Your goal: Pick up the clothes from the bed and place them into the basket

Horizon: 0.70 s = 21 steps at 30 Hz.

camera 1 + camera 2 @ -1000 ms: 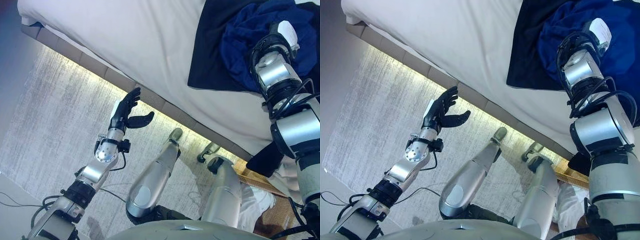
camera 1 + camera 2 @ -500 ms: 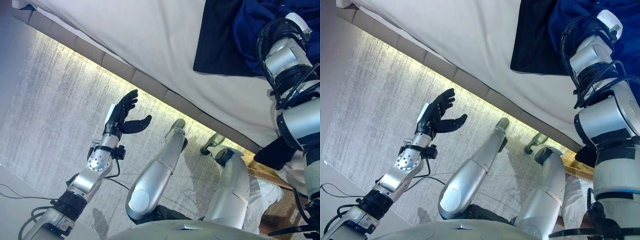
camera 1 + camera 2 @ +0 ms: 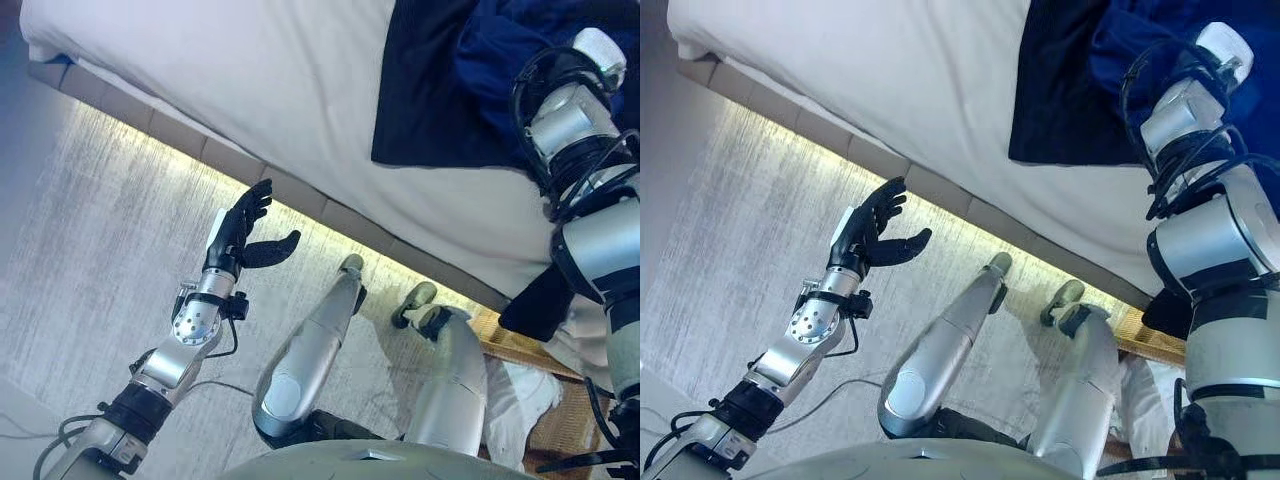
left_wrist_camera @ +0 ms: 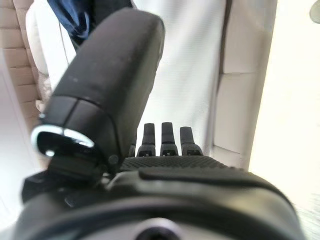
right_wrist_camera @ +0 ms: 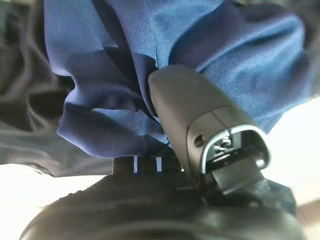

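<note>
A crumpled blue garment [image 3: 488, 52] lies on a black garment [image 3: 420, 95] at the near right part of the white bed [image 3: 250, 80]. My right hand [image 3: 597, 47] is down in the blue garment [image 5: 100, 75]. Its thumb [image 5: 185, 110] presses into a fold and the cloth is bunched over its fingers, so it pinches the cloth. My left hand [image 3: 240, 232] hangs open in the air over the floor, just off the bed's edge, holding nothing. A wicker basket [image 3: 520, 345] stands on the floor at the lower right.
White cloth [image 3: 515, 395] lies in the basket. A black piece of cloth [image 3: 535, 300] hangs over the bed's edge above it. A lit strip runs under the bed frame [image 3: 230, 165]. Grey carpet [image 3: 90, 250] spreads out to the left.
The picture has shifted only a little, so the camera barely moved. My right hand stays in the blue garment and my left hand keeps its open pose.
</note>
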### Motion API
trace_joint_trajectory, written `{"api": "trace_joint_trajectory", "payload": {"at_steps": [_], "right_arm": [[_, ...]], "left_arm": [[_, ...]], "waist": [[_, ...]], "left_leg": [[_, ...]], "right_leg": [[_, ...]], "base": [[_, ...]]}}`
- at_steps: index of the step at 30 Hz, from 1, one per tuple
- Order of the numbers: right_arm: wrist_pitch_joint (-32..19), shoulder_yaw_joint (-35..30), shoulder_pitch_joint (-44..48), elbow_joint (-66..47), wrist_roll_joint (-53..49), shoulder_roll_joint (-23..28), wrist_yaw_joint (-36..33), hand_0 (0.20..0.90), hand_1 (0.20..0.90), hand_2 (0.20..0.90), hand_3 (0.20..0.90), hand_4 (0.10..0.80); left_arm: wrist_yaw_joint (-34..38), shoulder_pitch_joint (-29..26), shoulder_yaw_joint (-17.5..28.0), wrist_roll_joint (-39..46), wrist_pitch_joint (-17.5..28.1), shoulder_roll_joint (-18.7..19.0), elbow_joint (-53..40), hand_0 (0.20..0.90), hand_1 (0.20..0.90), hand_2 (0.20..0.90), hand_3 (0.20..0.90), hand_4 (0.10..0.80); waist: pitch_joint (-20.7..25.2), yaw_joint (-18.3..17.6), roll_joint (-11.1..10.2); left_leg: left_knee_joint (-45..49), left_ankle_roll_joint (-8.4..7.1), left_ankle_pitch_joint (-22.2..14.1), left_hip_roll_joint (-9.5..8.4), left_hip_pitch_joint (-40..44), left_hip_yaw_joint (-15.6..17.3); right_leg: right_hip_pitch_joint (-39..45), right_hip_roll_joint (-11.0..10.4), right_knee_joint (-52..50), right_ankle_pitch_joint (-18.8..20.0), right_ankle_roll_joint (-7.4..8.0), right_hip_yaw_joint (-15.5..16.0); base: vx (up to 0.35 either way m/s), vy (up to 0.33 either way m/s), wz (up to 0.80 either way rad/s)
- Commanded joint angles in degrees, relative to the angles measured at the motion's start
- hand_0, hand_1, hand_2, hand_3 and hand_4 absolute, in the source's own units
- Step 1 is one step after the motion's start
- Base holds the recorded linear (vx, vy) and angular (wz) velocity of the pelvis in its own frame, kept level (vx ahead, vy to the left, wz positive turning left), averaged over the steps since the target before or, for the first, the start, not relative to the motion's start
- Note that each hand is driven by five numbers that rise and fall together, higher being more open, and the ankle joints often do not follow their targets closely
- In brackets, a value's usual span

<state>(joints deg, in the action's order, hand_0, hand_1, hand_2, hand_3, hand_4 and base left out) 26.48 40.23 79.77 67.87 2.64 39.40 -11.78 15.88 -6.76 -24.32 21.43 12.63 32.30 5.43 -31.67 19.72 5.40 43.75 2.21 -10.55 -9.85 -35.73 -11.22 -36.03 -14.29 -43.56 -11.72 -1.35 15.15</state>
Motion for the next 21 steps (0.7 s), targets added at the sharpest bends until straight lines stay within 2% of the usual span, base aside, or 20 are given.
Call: {"api": "trace_joint_trajectory", "payload": {"at_steps": [1, 2, 3, 4, 6, 11, 21], "right_arm": [[-4.3, 2.0, 4.6, -5.0, -1.4, 5.9, -5.0, 0.300, 0.300, 0.300, 0.200, 0.100], [-5.0, 1.3, 4.0, -6.1, -3.0, 6.2, -5.1, 0.300, 0.300, 0.300, 0.200, 0.100], [-5.7, 0.1, 2.9, -7.5, -4.7, 6.6, -5.1, 0.300, 0.300, 0.300, 0.200, 0.100], [-5.8, -0.1, 2.6, -7.7, -5.1, 6.6, -5.3, 0.300, 0.300, 0.300, 0.200, 0.100], [-8.0, -3.5, -1.1, -10.9, -9.8, 7.4, -3.8, 0.300, 0.300, 0.300, 0.200, 0.100], [-10.7, -8.3, -8.4, -15.6, -15.2, 9.7, -0.6, 0.300, 0.300, 0.300, 0.200, 0.100], [-14.6, -14.9, -12.6, -16.9, -25.8, 12.7, 3.2, 0.300, 0.300, 0.300, 0.200, 0.100]], "left_arm": [[1.9, -1.9, 3.5, -0.2, 4.2, 0.7, -4.7, 0.900, 0.900, 0.900, 0.900, 0.800], [2.2, -2.1, 3.4, -0.2, 3.8, 0.5, -4.3, 0.900, 0.900, 0.900, 0.900, 0.800], [2.4, -2.3, 3.4, -0.2, 3.3, 0.4, -4.0, 0.900, 0.900, 0.900, 0.900, 0.800], [2.4, -2.3, 3.4, -0.2, 3.2, 0.4, -4.0, 0.900, 0.900, 0.900, 0.900, 0.800], [2.4, -2.7, 3.4, 0.1, 1.1, -0.1, -3.0, 0.900, 0.900, 0.900, 0.900, 0.800], [3.5, -2.9, 2.5, -1.1, -2.3, -1.4, -1.5, 0.900, 0.900, 0.900, 0.900, 0.800], [1.7, -1.9, 2.2, -0.8, -4.1, -1.4, 1.5, 0.900, 0.900, 0.900, 0.900, 0.800]], "waist": [[1.9, -1.1, -0.7], [2.3, -1.5, -1.2], [3.2, -2.1, -1.7], [3.2, -2.1, -1.7], [5.9, -3.6, -3.5], [12.0, -7.0, -6.0], [19.5, -9.5, -7.8]], "left_leg": [[-5.4, -0.25, -0.9, 2.14, 7.9, 5.6], [-6.8, -0.42, -0.6, 2.55, 9.8, 5.7], [-9.2, -0.49, 1.6, 3.06, 11.1, 5.7], [-9.4, -0.52, 1.7, 3.14, 11.5, 5.7], [-14.0, -1.11, 2.5, 4.46, 16.1, 6.0], [-23.9, -1.80, 4.4, 6.28, 25.3, 6.9], [-32.9, -1.88, 6.0, 6.82, 33.4, 7.9]], "right_leg": [[13.3, 1.6, 1.9, -2.1, 0.36, 1.1], [15.2, 1.7, 3.7, -1.7, 0.51, 0.9], [16.7, 1.7, 6.6, 0.4, 0.29, 1.3], [17.1, 1.7, 6.9, 0.5, 0.32, 1.3], [22.1, 2.5, 13.6, 2.2, 1.06, 0.4], [30.9, 4.4, 26.1, 5.9, 2.19, -1.7], [37.2, 6.4, 35.2, 9.9, 3.54, -3.9]], "base": [[0.069, 0.055, -0.21], [0.039, 0.087, -0.27], [0.013, 0.054, -0.27], [0.074, 0.051, -0.28], [0.170, 0.020, -0.33], [0.183, 0.008, -0.23], [0.092, -0.013, -0.12]]}}
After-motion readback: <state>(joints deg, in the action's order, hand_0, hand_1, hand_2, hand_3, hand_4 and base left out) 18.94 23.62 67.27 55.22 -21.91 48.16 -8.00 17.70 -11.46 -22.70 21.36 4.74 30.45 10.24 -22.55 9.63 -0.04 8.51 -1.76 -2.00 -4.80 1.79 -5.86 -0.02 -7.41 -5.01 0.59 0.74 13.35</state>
